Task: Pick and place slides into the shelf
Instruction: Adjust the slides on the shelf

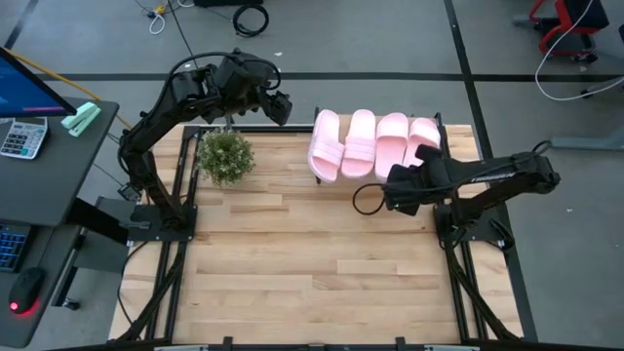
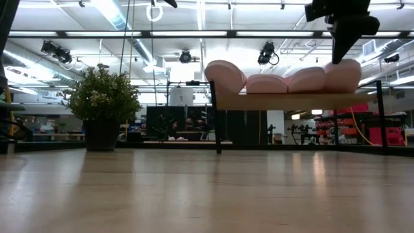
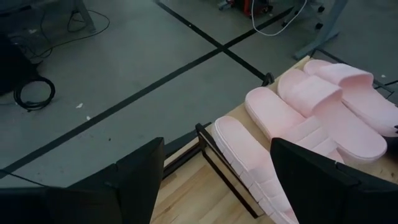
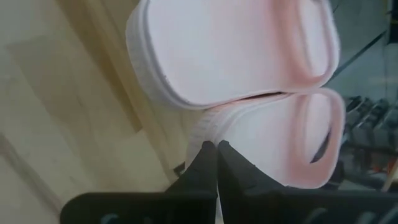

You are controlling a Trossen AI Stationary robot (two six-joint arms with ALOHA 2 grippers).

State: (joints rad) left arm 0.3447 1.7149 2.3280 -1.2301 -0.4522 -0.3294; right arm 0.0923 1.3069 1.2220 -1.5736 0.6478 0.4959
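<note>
We see four slides (image 1: 373, 143) on the shelf (image 2: 291, 100), upper centre of the plank table (image 1: 292, 263); grey taped floor around. Right tool (image 4: 216, 149) pinched closed, empty; left tool (image 3: 214, 180) spread wide, empty.

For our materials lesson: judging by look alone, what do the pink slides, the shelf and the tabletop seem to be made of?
The slides look like soft moulded foam: matte pale pink, thick rounded edges, ribbed sides. The shelf appears to be a light wood board on thin black uprights, probably metal. The tabletop looks like jointed wood planks with a smooth sealed finish, given the visible grain and the faint sheen in the low view.
</note>
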